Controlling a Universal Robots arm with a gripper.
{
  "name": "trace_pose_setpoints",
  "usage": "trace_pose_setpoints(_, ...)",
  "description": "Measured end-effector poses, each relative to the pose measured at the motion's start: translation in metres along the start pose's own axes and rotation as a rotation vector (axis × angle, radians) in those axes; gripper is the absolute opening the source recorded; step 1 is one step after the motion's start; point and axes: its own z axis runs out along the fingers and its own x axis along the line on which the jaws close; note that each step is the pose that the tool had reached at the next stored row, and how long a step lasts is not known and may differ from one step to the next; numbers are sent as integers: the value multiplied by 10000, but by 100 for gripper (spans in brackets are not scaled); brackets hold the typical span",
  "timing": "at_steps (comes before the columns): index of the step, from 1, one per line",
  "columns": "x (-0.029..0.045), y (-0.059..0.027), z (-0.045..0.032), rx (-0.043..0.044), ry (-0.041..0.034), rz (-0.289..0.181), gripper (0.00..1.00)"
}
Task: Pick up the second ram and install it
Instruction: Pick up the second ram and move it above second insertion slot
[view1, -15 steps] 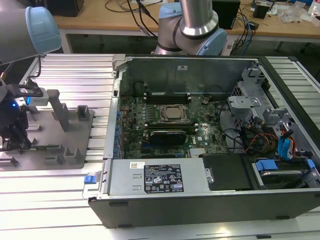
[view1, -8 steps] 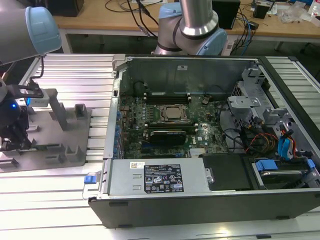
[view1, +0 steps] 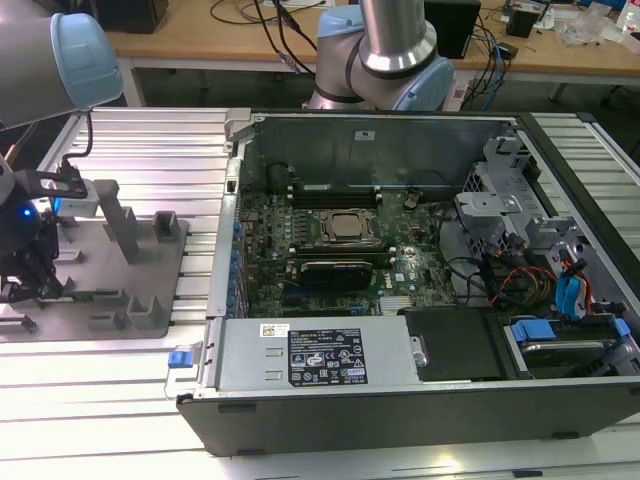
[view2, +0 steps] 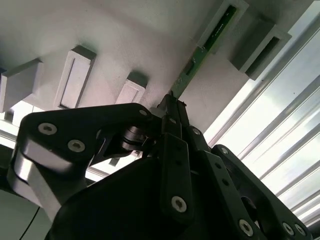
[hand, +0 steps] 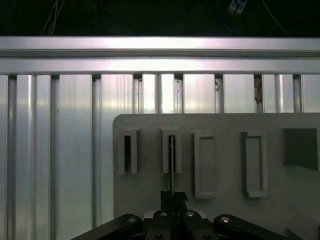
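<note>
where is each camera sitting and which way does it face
Exterior view: stands apart and raised, looking down on the open computer case, with the grey holder plate at the exterior view's left; the arm shows.
Second wrist view: on the wrist, looking slantwise past the fingers, closed on the second ram.
First wrist view: on the wrist, looking straight along the fingers onto the plate.
Both wrist views share fingers, ram and plate.

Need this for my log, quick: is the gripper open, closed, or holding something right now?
Gripper: closed on the second ram, which stands in a slot of the grey holder.
</note>
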Motion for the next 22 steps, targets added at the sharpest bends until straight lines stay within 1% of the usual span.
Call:
trace_pose_setpoints(3,-1,1,-32,2,0,-27,9)
trace_pose_setpoints(6,-1,2,-35,4,4,-104,9)
trace_pose_setpoints(12,-1,2,-41,3,5,-108,9)
trace_pose_setpoints(14,-4,6,-149,3,5,-108,9)
trace_pose_setpoints(15,-5,8,-189,3,5,-108,9)
trace_pose_setpoints(17,-6,10,-234,3,5,-108,9)
trace_pose_setpoints(20,-10,15,-379,4,4,-108,9)
trace_pose_setpoints(21,-10,17,-415,4,5,-109,9)
trace_pose_setpoints(22,-12,20,-481,4,5,-108,9)
